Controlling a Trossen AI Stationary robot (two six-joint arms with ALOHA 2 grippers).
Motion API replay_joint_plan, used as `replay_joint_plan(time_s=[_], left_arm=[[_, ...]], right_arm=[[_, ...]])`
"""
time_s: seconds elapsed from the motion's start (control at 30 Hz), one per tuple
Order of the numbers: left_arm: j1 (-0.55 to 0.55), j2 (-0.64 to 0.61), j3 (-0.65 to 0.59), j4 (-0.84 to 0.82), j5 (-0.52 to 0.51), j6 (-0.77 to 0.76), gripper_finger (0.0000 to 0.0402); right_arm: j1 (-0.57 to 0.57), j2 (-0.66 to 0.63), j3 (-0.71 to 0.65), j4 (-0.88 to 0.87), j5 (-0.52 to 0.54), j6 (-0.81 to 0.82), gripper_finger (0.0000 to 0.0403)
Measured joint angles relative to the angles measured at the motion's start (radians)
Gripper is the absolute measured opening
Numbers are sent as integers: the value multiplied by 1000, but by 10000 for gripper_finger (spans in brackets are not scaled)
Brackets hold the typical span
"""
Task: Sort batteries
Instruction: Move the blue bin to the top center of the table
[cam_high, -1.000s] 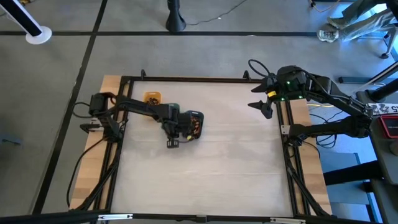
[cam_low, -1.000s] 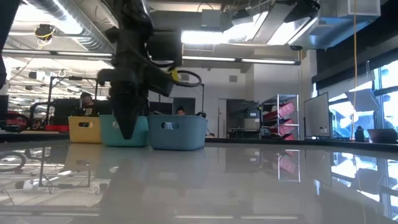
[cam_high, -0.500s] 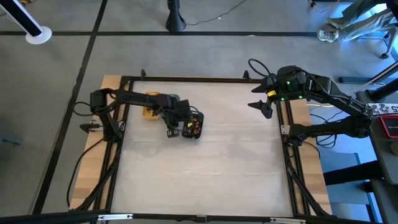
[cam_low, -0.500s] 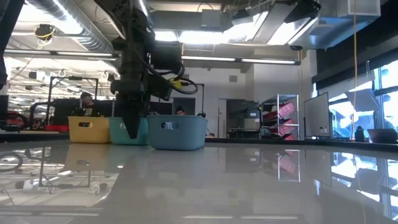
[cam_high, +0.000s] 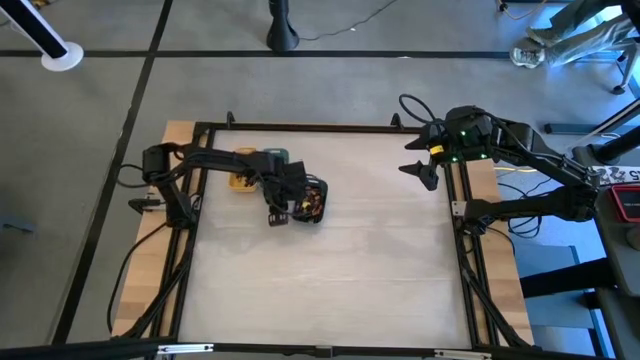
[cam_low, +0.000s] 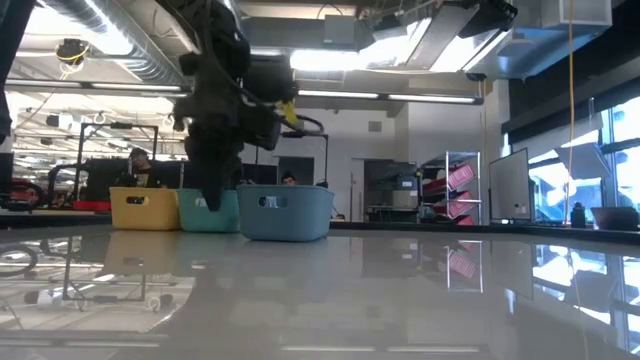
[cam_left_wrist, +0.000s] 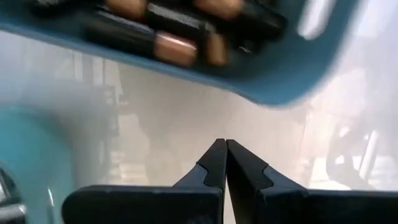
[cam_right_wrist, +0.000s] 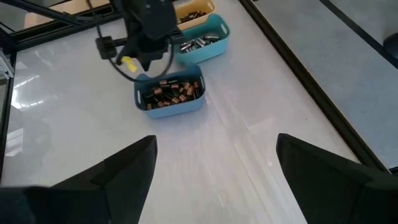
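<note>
The left tool (cam_high: 277, 217) hangs a little left of centre in the high view, just at the near edge of the grey-blue tray (cam_high: 312, 203), with its tips pressed together and nothing between them, as the left wrist view shows. The batteries (cam_right_wrist: 171, 92) lie heaped in that tray, copper and dark ones mixed; more silvery ones sit in the green tray (cam_right_wrist: 200, 42) and a few in the yellow tray (cam_right_wrist: 194, 12) beyond it, all toward the upper left of the surface (cam_high: 380, 260). This reads as the gap between picks: the tool is empty and beside the mixed heap, not over it. The next move probably calls for the tips to part, shift over the tray and drop onto a single battery without nudging the tray's wall. The right tool (cam_high: 428, 170) waits at the upper right edge of the surface, its tips spread wide. Against the frame from a second ago, the left arm has moved slightly toward the far side, uncovering the green tray more; the right arm is unchanged.
</note>
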Motion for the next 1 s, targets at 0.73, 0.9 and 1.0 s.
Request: replay_joint_plan(time_s=[0.73, 0.9, 1.0], left_arm=[[-236, 53, 143, 195, 19, -68, 1], [-224, 109, 144, 205, 37, -53, 1], [-213, 126, 149, 255, 33, -50, 1]], right_arm=[[0, 0, -119, 143, -62, 1, 331], [0, -1, -119, 207, -99, 0, 331], [0, -1, -119, 199, -98, 1, 331]])
